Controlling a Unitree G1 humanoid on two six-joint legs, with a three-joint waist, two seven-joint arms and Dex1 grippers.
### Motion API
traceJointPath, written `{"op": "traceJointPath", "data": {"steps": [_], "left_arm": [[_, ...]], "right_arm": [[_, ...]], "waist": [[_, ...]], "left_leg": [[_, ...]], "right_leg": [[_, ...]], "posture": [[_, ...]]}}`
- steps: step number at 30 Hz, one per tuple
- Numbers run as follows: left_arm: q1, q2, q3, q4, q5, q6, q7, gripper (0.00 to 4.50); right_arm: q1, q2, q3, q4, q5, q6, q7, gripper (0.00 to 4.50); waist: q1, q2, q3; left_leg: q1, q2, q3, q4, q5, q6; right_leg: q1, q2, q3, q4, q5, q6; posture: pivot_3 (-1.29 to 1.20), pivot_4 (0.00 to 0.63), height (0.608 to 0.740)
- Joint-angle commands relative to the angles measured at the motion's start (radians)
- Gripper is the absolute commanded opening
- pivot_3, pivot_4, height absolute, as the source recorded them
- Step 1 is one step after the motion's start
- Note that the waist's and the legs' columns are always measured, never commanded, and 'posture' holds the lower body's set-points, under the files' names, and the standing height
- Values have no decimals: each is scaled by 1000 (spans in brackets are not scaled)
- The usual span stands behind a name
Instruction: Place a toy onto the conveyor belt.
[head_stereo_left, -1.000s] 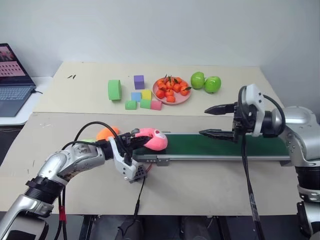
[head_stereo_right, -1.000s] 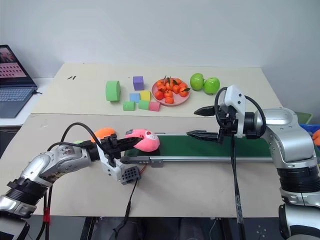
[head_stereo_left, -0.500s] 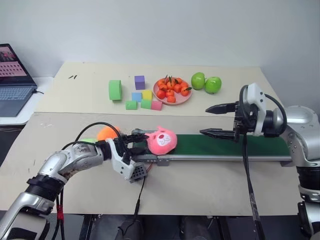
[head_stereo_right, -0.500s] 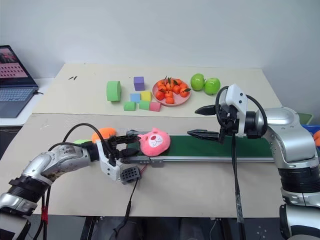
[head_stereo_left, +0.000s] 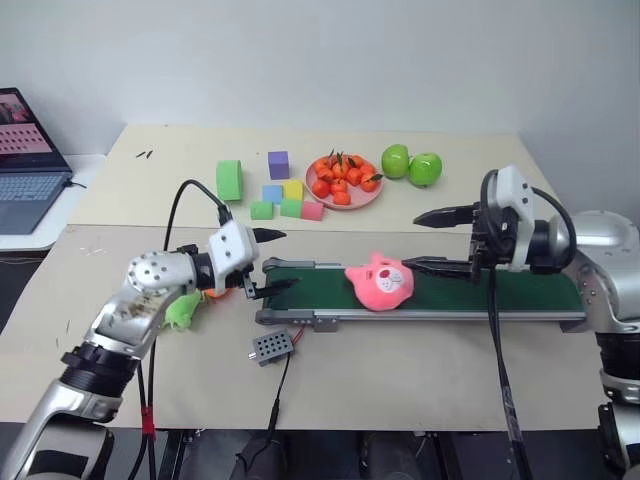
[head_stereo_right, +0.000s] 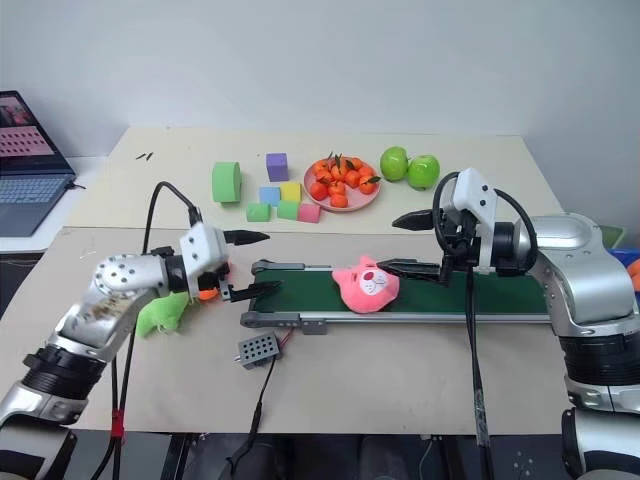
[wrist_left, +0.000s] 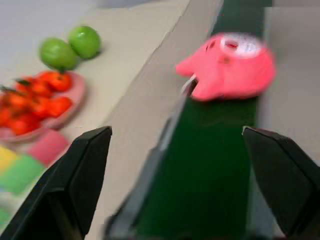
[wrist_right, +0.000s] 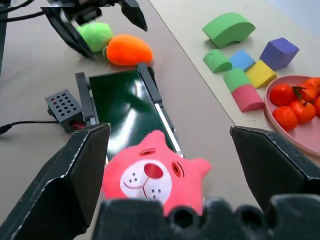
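Left eye view: toy (head_stereo_left: 381, 283) lies on conveyor belt (head_stereo_left: 500, 292), between spread, empty left end effector (head_stereo_left: 270, 262) and spread right end effector (head_stereo_left: 437, 241).

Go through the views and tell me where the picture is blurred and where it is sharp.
Left wrist view: blurred throughout, the toy and the conveyor belt smeared. Right wrist view: the toy's face is sharp. Both eye views: crisp, evenly lit, soft shadows.

Three plush toys (head_stereo_right: 366, 285), two green apples (head_stereo_right: 409, 167), seven foam blocks (head_stereo_right: 266, 189).
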Motion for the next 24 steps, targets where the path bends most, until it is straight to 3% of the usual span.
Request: {"op": "traceJointPath", "data": {"steps": [1,6,10,24], "left_arm": [[-71,32,108,-79,-180,239,-35,4459],[-121,89,181,-96,-270,386,-107,4459],[-130,122,175,-74,-217,371,-165,4459],[-174,29,197,-47,-135,346,-122,4459]], "right_arm": [[-25,-35,-41,-4,4,-11,16,4500],[-23,-81,-63,-16,28,17,39,4500],[-4,-90,-93,-39,48,36,26,4500],[74,-94,-184,-116,115,83,-25,4500]], "waist": [[0,0,0],[-4,0,0],[-4,0,0],[4,0,0]], "left_leg": [[0,0,0,0,0,0],[0,0,0,0,0,0],[0,0,0,0,0,0],[0,0,1,0,0,0]], "right_leg": [[0,0,0,0,0,0],[0,0,0,-1,0,0],[1,0,0,-1,0,0],[1,0,0,-2,0,0]], "posture": [[0,150,738],[0,150,738],[0,150,738],[0,150,738]]}}
